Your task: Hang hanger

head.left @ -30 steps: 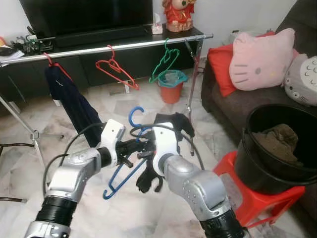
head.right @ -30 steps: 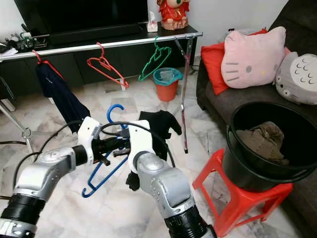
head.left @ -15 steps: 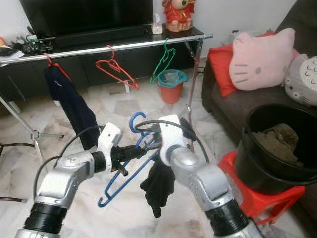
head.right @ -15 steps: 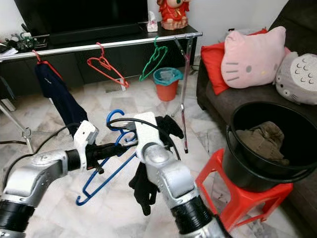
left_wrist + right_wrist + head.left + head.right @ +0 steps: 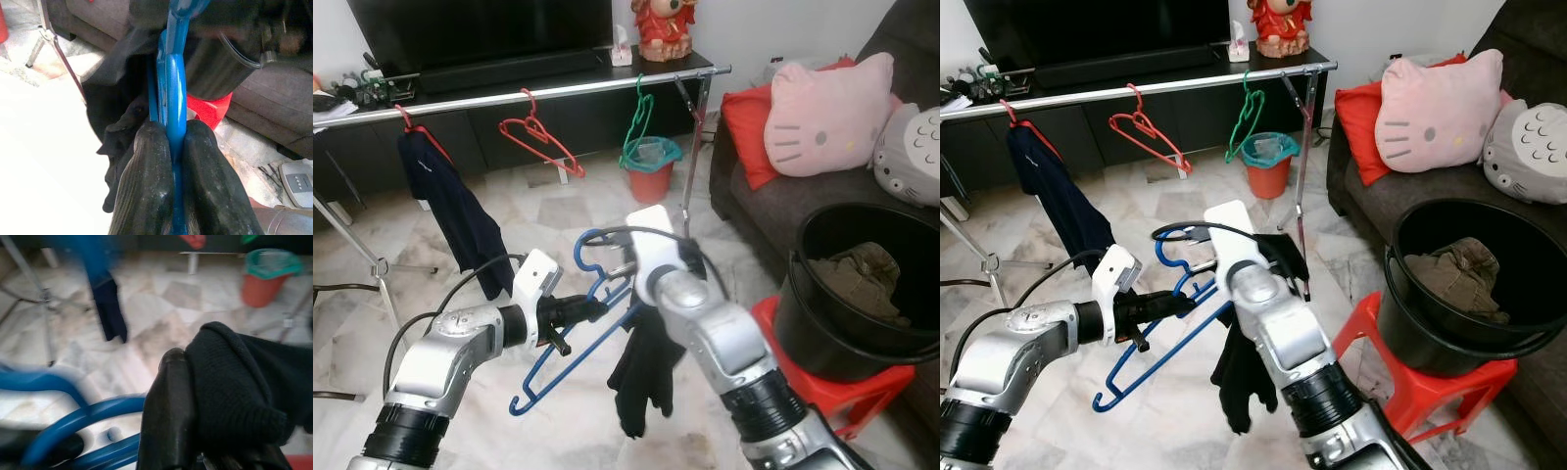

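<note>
My left gripper [image 5: 590, 309] is shut on the upper part of a blue plastic hanger [image 5: 570, 345], held tilted in front of me with its hook [image 5: 591, 244] upward. In the left wrist view both fingers [image 5: 154, 171] pinch the blue hanger [image 5: 175, 88]. My right gripper [image 5: 195, 431] is shut on a black garment [image 5: 641, 377] that hangs limp beside the hanger, touching its upper end. A silver clothes rail [image 5: 558, 90] runs across the back, carrying a red hanger [image 5: 540, 132], a green hanger [image 5: 639, 122] and a navy garment [image 5: 450, 211].
A black bucket [image 5: 862, 284] with cloth in it stands on a red stool [image 5: 803, 392] at my right. Behind it is a dark sofa [image 5: 773, 211] with pillows. An orange bin [image 5: 651, 174] sits on the floor under the rail, before a dark TV cabinet [image 5: 509, 73].
My right arm has lifted and swung right, so the black garment now hangs stretched down beside the blue hanger. The left gripper kept its hold. The green hanger has swung on the rail.
</note>
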Available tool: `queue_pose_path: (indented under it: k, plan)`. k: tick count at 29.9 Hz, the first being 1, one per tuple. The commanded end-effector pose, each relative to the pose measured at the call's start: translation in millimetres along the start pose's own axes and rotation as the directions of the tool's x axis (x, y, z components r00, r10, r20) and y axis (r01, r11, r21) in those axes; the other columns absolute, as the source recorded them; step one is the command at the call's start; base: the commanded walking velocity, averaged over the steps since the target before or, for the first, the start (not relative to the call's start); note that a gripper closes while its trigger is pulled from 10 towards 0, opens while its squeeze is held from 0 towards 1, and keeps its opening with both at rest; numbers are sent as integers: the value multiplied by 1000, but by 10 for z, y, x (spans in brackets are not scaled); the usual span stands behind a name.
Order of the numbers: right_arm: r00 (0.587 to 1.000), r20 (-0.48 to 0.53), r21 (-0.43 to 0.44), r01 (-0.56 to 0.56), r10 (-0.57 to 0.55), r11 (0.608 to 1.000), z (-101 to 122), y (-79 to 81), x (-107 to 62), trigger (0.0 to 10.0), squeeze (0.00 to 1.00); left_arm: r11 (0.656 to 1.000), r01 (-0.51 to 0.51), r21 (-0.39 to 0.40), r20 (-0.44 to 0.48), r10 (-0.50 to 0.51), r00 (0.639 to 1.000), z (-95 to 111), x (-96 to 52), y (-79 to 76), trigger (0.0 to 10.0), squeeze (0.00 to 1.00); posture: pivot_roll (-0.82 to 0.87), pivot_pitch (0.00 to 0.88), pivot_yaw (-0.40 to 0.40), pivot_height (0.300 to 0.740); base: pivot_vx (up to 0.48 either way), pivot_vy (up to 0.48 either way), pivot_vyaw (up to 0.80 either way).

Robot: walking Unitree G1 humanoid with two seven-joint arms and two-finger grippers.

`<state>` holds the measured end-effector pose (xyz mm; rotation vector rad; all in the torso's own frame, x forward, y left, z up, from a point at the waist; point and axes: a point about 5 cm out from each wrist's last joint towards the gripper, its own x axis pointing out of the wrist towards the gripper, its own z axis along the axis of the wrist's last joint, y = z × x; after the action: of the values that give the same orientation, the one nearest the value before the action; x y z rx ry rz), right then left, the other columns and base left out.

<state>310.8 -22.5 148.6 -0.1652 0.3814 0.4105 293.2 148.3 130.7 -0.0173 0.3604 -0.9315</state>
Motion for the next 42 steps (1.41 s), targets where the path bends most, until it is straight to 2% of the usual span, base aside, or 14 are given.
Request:
queue_pose_path:
  k: [1, 2, 5, 7, 9, 11, 16, 22, 25, 27, 29, 38, 39, 42]
  plan:
    - [994, 38, -12, -102, 102, 995, 74, 177, -46, 10000, 0, 999, 35, 26, 39, -36, 999, 111, 2, -31, 10000, 0, 6, 0, 51, 740, 0, 0, 0]
    - [994, 38, -12, -102, 102, 995, 74, 177, -46, 10000, 0, 999, 35, 26, 39, -36, 999, 111, 2, -31, 10000, 0, 6, 0, 51, 740, 0, 0, 0]
    - [967, 56, -65, -245, 249, 967, 98, 357, -120, 10000, 0, 997, 77, 26, 27, -78, 997, 92, -10, -71, 10000, 0, 10, 0, 52, 740, 0, 0, 0]
    - [940, 58, -141, -326, 337, 935, 78, 444, -175, 10000, 0, 992, 122, 29, 21, -122, 992, 75, -26, -118, 10000, 0, 8, 0, 54, 740, 0, 0, 0]
    - [936, 59, -159, -335, 347, 929, 73, 448, -183, 10000, 0, 992, 125, 30, 22, -125, 992, 77, -28, -121, 10000, 0, 8, 0, 54, 740, 0, 0, 0]
    - [914, 62, -237, -378, 402, 895, 51, 457, -226, 10000, 0, 994, 105, 33, 21, -106, 994, 78, -35, -98, 10000, 0, 8, 0, 54, 740, 0, 0, 0]
    - [911, 61, -261, -380, 408, 887, 86, 412, -265, 10000, 0, 999, -27, 42, -3, 27, 1000, 45, -12, 55, 10000, 0, 7, 0, 54, 740, 0, 0, 0]
    - [895, 29, -309, -416, 445, 855, 14, 451, -306, 10000, 0, 995, -92, 47, 26, 91, 996, 79, 9, 124, 10000, 0, 5, 0, 56, 740, 0, 0, 0]
    - [882, 18, -326, -440, 471, 837, -5, 485, -345, 10000, 0, 976, -215, 37, 77, 212, 974, 146, 28, 246, 10000, 0, 5, 0, 56, 740, 0, 0, 0]
    - [882, 18, -326, -440, 471, 837, -5, 485, -345, 10000, 0, 976, -215, 37, 77, 212, 974, 146, 28, 246, 10000, 0, 5, 0, 56, 740, 0, 0, 0]
    - [868, 18, -330, -464, 497, 822, 2, 517, -386, 10000, 0, 936, -352, 2, 132, 349, 928, 223, 49, 393, 10000, 0, 5, 0, 57, 740, 0, 0, 0]
    - [862, 6, -345, -474, 508, 810, -26, 527, -403, 10000, 0, 923, -383, -28, 166, 382, 909, 280, 53, 432, 10000, 0, 2, 0, 60, 740, 0, 0, 0]
    - [856, 12, -352, -480, 517, 803, -23, 526, -417, 10000, 0, 939, -343, -11, 150, 340, 928, 255, 59, 395, 10000, 0, 2, 0, 61, 740, 0, 0, 0]
    - [840, 21, -374, -496, 542, 784, -20, 519, -455, 10000, 0, 939, -344, -8, 139, 342, 929, 221, 54, 398, 10000, 0, 3, 0, 62, 740, 0, 0, 0]
